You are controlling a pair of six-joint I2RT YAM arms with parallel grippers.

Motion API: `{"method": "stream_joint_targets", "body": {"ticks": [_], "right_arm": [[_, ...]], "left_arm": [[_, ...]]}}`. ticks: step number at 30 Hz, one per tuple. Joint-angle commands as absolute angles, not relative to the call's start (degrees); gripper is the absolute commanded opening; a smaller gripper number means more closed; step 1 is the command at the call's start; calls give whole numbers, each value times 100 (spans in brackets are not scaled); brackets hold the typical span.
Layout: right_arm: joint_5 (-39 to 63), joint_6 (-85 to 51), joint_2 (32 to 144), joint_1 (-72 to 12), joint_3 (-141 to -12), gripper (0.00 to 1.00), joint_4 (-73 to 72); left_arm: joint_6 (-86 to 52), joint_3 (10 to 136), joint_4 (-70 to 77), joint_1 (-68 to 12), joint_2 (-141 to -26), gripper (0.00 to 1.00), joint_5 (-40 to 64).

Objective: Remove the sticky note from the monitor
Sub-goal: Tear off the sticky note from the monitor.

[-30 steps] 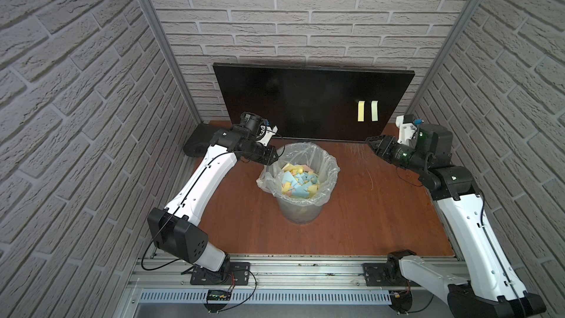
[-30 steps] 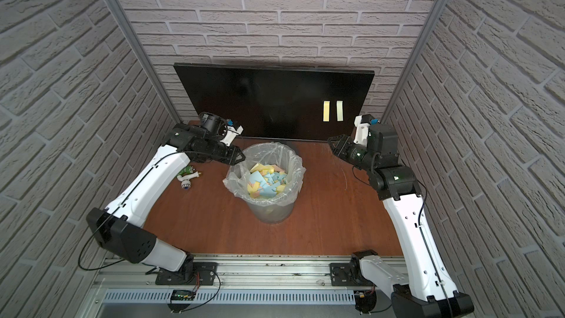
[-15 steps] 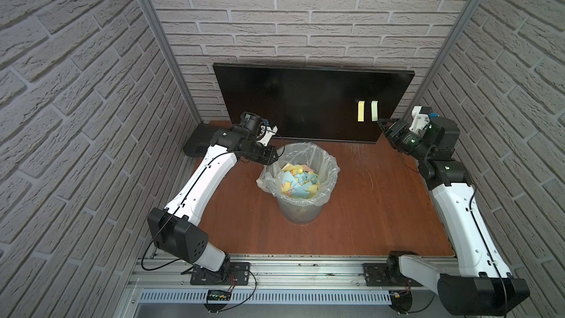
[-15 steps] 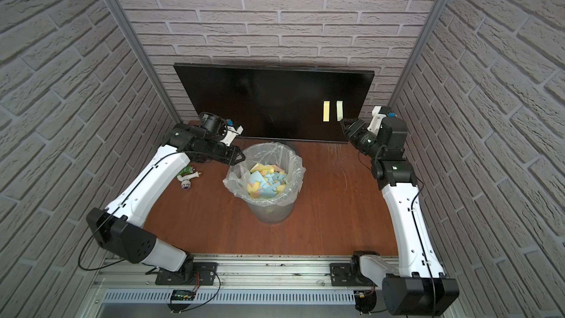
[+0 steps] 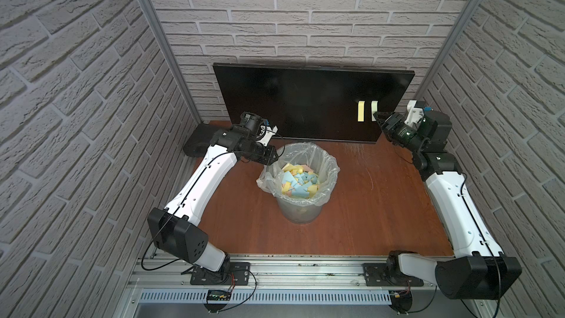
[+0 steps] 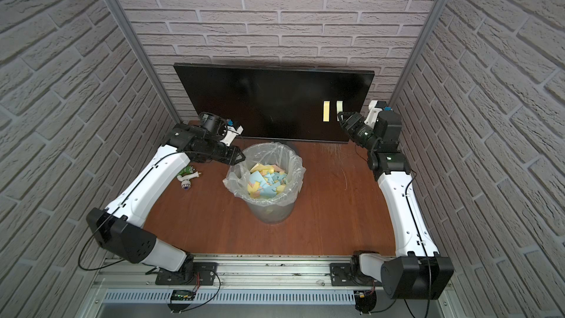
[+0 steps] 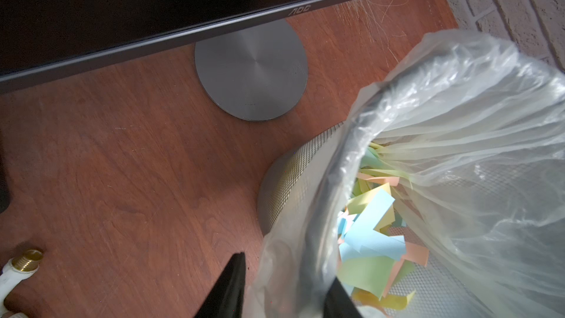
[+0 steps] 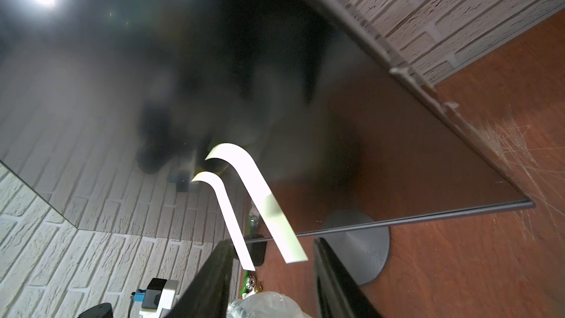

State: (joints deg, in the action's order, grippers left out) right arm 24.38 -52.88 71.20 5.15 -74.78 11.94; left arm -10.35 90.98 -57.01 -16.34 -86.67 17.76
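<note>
R claw (image 8: 272, 241) spread, sticky note (image 8: 258, 191) free end between jaws; note stuck low on monitor (image 5: 290, 99), right side. L claw (image 5: 272, 157) idle above bin (image 5: 301, 215) rim. Risk: skewed close grabs 2nd note (image 8: 228, 218) too, or thin paper slips/tears.

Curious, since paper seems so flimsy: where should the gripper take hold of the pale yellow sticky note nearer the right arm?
Probably by its loose lower end, coming from below and in front. The pale yellow sticky note is stuck to the wide black monitor only at its top; its bottom curls off the screen, leaving room for a finger behind.
</note>
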Motion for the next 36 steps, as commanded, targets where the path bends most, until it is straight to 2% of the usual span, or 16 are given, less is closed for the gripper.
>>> {"method": "stream_joint_targets", "body": {"ticks": [1,4,9,12,20,21,30,33,36], "right_arm": [[2570,-5367,7153,536,-7590,40,708],[2590,-5384,7161,536,-7569,34,678],[2683,-5385,7190,536,-7559,34,655],[2716,-5382,7177,536,-7546,30,648],[2629,-5295,7066,536,-7490,4,763],[2616,-5298,7052,536,-7474,3,778],[2570,-5154,6937,538,-7477,3,914],[2580,-5103,6982,536,-7501,24,985],[2580,-5072,7021,536,-7497,33,1010]], "left_arm": [[-1011,9198,-5687,-1561,-8621,38,1718],[-1011,9192,-5687,-1562,-8613,38,1714],[-1012,9202,-5687,-1562,-8608,38,1714],[-1011,9210,-5694,-1564,-8619,38,1716],[-1019,9211,-5700,-1563,-8615,38,1714],[-1013,9211,-5700,-1564,-8619,38,1714],[-1019,9208,-5704,-1564,-8601,38,1714],[-1021,9218,-5698,-1560,-8607,38,1716],[-1020,9228,-5695,-1564,-8613,38,1726]]}}
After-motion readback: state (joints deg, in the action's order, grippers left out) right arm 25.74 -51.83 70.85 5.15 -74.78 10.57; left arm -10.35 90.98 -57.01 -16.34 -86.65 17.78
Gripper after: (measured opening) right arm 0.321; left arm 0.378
